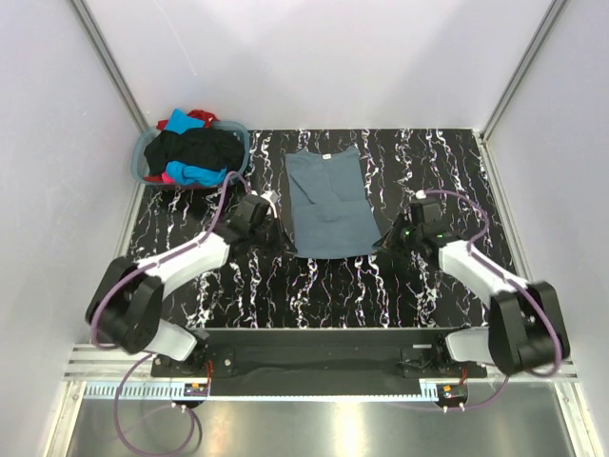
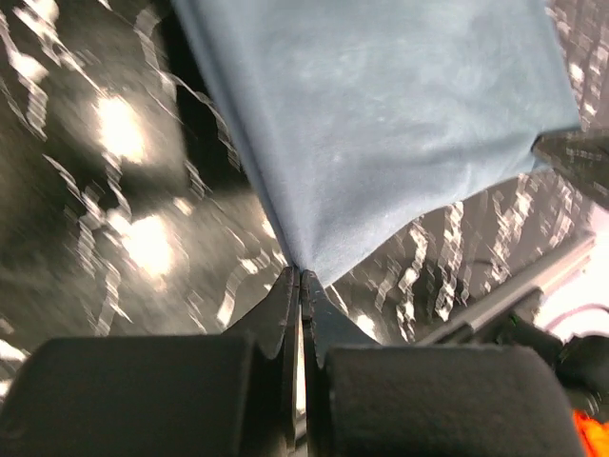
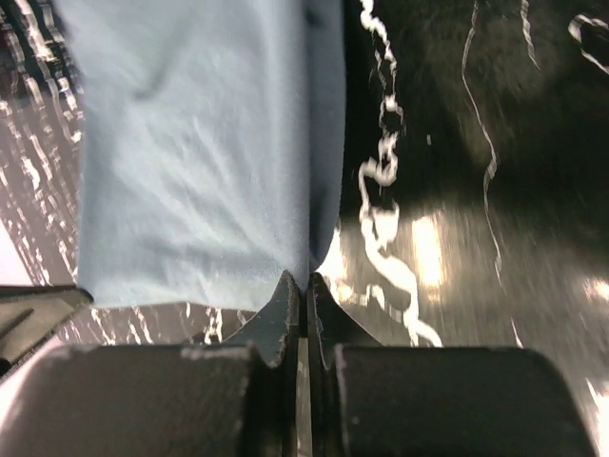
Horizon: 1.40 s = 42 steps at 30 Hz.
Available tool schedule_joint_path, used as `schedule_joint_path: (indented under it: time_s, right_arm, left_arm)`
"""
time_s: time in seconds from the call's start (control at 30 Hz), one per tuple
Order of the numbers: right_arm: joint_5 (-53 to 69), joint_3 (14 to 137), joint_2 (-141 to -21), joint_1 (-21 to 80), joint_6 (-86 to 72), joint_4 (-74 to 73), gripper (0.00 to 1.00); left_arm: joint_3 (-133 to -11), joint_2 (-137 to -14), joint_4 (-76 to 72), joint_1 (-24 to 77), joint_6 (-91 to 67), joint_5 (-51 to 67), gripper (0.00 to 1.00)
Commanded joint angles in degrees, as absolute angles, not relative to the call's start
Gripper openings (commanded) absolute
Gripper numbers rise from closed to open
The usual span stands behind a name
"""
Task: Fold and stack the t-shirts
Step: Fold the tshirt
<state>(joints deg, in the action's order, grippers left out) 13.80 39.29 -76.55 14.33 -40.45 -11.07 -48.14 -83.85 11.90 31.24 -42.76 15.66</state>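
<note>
The slate blue-grey t-shirt (image 1: 328,202) lies folded into a long strip on the black marbled table (image 1: 324,290), its white neck label at the far end. My left gripper (image 1: 282,238) is shut on its near left corner, seen in the left wrist view (image 2: 301,273) where the blue-grey t-shirt (image 2: 381,114) stretches away from the tips. My right gripper (image 1: 385,240) is shut on the near right corner, seen in the right wrist view (image 3: 304,278) with the same t-shirt (image 3: 190,171). Black, turquoise, red and pink t-shirts (image 1: 195,152) are heaped in the basket.
The round grey-blue laundry basket (image 1: 146,157) stands at the far left corner of the table. White walls with metal corner posts close in the table on three sides. The arm bases sit on a rail at the near edge.
</note>
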Motion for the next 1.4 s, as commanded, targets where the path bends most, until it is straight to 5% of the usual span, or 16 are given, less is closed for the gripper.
schedule_joint_path:
  time_s: [0.0,0.4,0.83,1.37]
  right_arm:
    - [10.37,38.85,-68.31,14.59,-38.32,-20.91,0.0]
    - [10.64,40.95,-50.27,14.59,-39.2,-33.22,0.0]
    - [6.42,67.99,-80.05,13.72,-28.31,-29.44,0.01]
    - [19.77,104.66,-118.72,8.7,-25.49,-29.27,0.03]
  left_arm:
    - [-45.27,-75.53,12.91,34.97,-46.04,11.17,0.0]
    - [-42.87,-58.89,20.82,44.21,-52.83,3.7,0.0]
    - [-62.3,-78.38,25.05,27.97,-41.23,7.03,0.0]
    - [-92.71,-111.86,25.14,15.47,-36.83,13.54,0.0]
